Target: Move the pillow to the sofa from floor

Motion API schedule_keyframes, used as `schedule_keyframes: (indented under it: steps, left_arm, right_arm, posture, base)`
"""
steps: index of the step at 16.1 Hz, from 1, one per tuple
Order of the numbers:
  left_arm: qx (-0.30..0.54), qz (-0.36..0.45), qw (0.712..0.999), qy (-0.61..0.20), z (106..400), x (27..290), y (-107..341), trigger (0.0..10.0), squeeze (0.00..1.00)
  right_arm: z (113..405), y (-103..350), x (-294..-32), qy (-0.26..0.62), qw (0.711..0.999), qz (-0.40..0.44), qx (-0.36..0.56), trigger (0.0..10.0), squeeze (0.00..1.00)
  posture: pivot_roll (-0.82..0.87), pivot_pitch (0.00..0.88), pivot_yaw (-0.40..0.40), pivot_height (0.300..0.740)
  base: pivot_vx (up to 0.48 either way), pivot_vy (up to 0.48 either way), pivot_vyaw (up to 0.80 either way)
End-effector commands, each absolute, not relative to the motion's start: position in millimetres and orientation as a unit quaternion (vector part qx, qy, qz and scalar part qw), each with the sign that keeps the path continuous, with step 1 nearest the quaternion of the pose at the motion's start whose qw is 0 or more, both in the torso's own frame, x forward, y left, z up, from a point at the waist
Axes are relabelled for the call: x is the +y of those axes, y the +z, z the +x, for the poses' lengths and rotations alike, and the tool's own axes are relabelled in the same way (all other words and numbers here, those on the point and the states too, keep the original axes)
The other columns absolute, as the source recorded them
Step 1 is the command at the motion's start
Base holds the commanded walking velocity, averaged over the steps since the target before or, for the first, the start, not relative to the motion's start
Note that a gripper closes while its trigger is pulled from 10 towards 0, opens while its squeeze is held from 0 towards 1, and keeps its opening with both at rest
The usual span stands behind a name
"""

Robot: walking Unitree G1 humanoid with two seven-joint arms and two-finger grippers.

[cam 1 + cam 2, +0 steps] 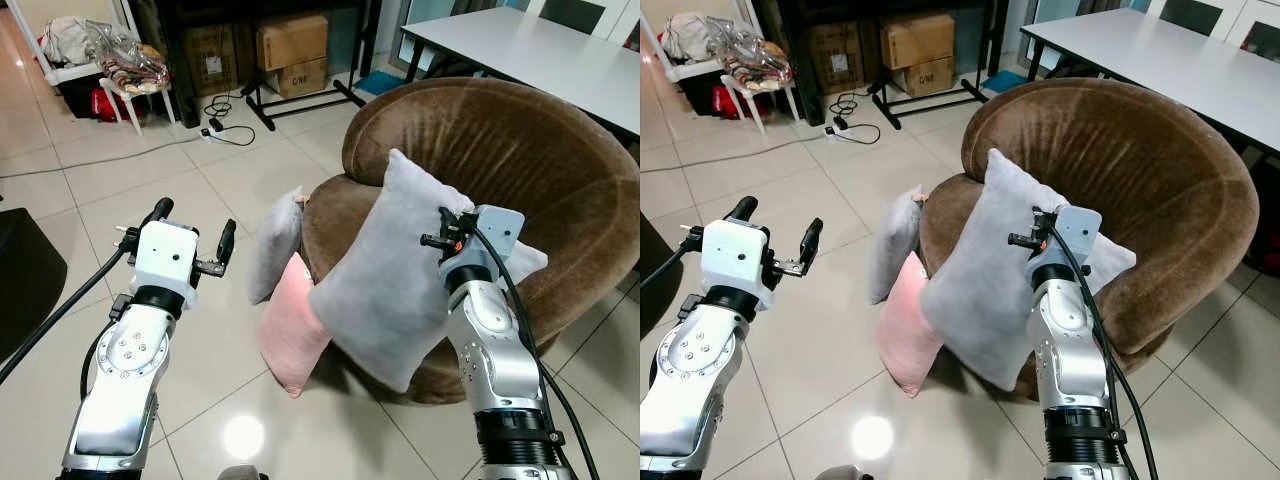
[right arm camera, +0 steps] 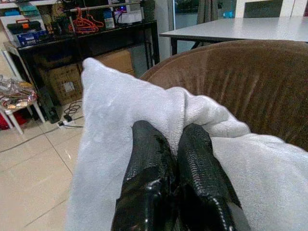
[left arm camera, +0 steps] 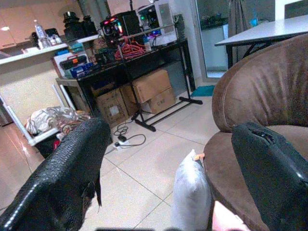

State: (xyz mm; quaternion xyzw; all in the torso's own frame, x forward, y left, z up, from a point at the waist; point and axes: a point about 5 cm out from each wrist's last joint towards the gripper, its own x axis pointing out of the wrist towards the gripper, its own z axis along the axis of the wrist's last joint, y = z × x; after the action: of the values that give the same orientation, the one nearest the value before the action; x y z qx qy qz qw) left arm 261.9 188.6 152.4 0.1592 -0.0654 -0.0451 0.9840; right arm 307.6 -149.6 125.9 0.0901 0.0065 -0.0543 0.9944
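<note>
A large grey pillow (image 1: 385, 290) hangs tilted over the front edge of the round brown sofa (image 1: 520, 150), its upper part against the seat. My right gripper (image 2: 174, 137) is shut on a fold of this pillow near its top corner. A smaller grey pillow (image 1: 272, 245) and a pink pillow (image 1: 295, 335) stand on the tiled floor, leaning against the sofa's front left side. My left gripper (image 1: 195, 225) is held open above the floor to the left of these pillows, with nothing between its fingers (image 3: 72, 178).
A white table (image 1: 540, 50) stands behind the sofa at the right. Cardboard boxes (image 1: 292, 45) and a black stand sit at the back, with cables (image 1: 225, 125) on the floor. A white rack with clothes (image 1: 120, 65) is at the back left. A dark object (image 1: 25, 280) lies at the left edge.
</note>
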Motion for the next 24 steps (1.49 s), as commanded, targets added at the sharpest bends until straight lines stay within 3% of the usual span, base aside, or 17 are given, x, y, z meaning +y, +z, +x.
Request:
schedule_keyframes:
  steps: [1, 5, 18, 24]
  left_arm:
    - [-0.07, 0.161, 0.984, -0.04, 263.4, 190.3, 153.8, 10.0, 0.0]
    - [-0.07, 0.151, 0.985, -0.047, 264.5, 188.7, 153.3, 10.0, 0.0]
    - [-0.065, 0.159, 0.984, -0.056, 264.5, 189.8, 152.4, 10.0, 0.0]
    - [-0.064, 0.163, 0.983, -0.059, 264.4, 189.9, 152.4, 10.0, 0.0]
  right_arm:
    - [311.8, 142.5, -152.8, -0.061, 0.993, 0.095, -0.042, 10.0, 0.0]
    - [309.4, 145.4, -143.2, 0.003, 0.993, 0.113, -0.042, 10.0, 0.0]
    - [308.8, 137.9, -149.6, -0.022, 0.993, 0.114, -0.028, 10.0, 0.0]
    - [308.6, 138.9, -145.8, -0.006, 0.993, 0.113, -0.029, 10.0, 0.0]
  posture:
    - [0.04, 0.0, -0.028, 0.74]
    - [0.04, 0.0, -0.026, 0.74]
    - [0.05, 0.0, -0.019, 0.74]
    - [0.05, 0.0, -0.022, 0.74]
  base:
    - [0.0, 0.0, 0.0]
    - [0.156, 0.0, 0.0]
    - [0.349, 0.0, -0.37]
    - [0.345, 0.0, 0.0]
